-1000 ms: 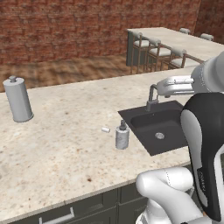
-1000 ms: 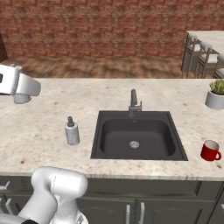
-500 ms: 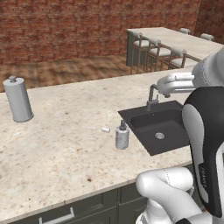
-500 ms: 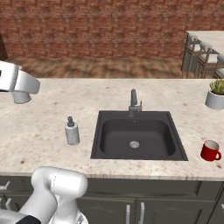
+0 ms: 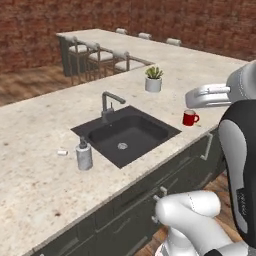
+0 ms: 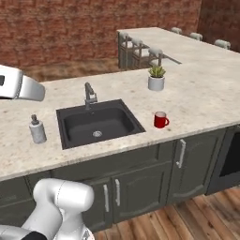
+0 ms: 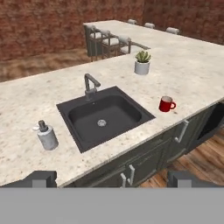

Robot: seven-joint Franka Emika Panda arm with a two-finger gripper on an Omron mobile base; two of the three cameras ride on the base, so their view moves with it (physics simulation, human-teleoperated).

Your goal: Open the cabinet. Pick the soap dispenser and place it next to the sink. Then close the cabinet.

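Note:
The soap dispenser (image 5: pixel 84 156) (image 6: pixel 37 131) (image 7: pixel 47 135), a small speckled grey bottle with a dark pump, stands upright on the pale counter just left of the sink (image 5: pixel 145 127) (image 6: pixel 101 123) (image 7: pixel 109 111). Under the counter, right of the sink, a dark grey-green cabinet door (image 6: pixel 190 164) with a long vertical silver handle (image 7: pixel 181 131) is shut. My gripper (image 7: pixel 111 178) hovers high in front of the counter edge, open and holding nothing, well away from the dispenser.
A red mug (image 5: pixel 189 118) (image 6: pixel 160 120) sits right of the sink, and a potted plant (image 6: pixel 156 77) stands behind it. A small white bit (image 5: pixel 62 152) lies near the dispenser. Stools (image 6: pixel 136 49) line the far counter. A dark appliance front (image 6: pixel 229 159) fills the right end.
The whole picture has swung: the cameras moved, so the sink sits further left and the mug, plant and lower cabinets have come into view. The dispenser stays beside the sink.

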